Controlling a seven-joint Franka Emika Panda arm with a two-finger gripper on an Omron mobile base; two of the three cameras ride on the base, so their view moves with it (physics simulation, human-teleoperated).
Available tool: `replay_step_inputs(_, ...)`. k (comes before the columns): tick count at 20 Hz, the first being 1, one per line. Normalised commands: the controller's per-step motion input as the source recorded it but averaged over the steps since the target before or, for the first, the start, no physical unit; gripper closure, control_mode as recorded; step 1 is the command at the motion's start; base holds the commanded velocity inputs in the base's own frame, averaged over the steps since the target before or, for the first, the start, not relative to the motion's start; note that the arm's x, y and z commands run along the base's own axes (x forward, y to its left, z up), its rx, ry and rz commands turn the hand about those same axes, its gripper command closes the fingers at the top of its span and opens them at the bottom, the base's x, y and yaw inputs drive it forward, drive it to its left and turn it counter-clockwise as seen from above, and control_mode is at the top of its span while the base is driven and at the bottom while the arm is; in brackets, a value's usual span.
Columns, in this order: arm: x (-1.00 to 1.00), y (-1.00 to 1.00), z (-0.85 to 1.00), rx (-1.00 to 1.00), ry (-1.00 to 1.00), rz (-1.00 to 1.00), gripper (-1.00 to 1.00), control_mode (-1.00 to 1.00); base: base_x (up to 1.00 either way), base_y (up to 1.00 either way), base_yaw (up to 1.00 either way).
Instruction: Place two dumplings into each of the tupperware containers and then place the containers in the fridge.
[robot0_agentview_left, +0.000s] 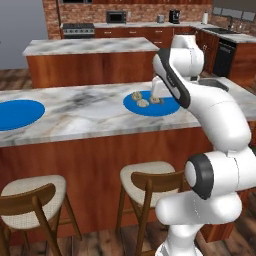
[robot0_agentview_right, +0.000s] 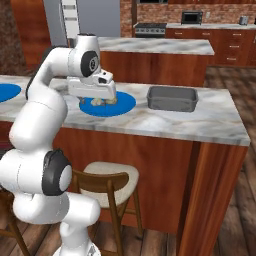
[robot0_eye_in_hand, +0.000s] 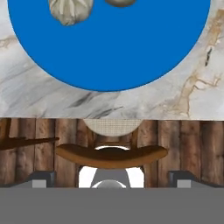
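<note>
Plate (robot0_agentview_left: 167, 107): we see three dumplings (robot0_agentview_left: 143, 103) on the blue round.
Bin (robot0_agentview_right: 172, 98): grey, looks empty to us.
Hand (robot0_agentview_right: 102, 98): fingers apart above the marble surface (robot0_agentview_left: 85, 112).

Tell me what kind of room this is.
A simulated home kitchen: marble island counter with stools, a stove and microwave on the back wall, a sink set in the counter.

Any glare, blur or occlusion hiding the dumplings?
Left base view: flat even light, no glare; dumplings sharp on the blue plate, arm partly covering one. Right base view: gripper body hides most. Hand view: sharp, dumplings cropped at top edge.
</note>
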Motion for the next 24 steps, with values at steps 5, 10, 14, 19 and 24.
replay_step_inputs(5, 1.0, 0.22, -0.22, 0.0, 0.0, 0.0, -1.0, -1.0, 0.0, 0.0, 0.0)
replay_step_inputs(10, 0.95, 0.17, -0.26, 0.0, -0.07, 0.0, -1.0, -1.0, 0.0, 0.0, 0.0)
replay_step_inputs(14, 0.76, 0.0, -0.28, 0.0, -0.16, 0.0, -1.0, -1.0, 0.0, 0.0, 0.0)
replay_step_inputs(19, 0.67, 0.09, -0.28, 0.0, -0.13, 0.0, -1.0, -1.0, 0.0, 0.0, 0.0)
replay_step_inputs(24, 0.39, 0.17, -0.3, 0.0, -0.06, 0.0, -1.0, -1.0, 0.0, 0.0, 0.0)
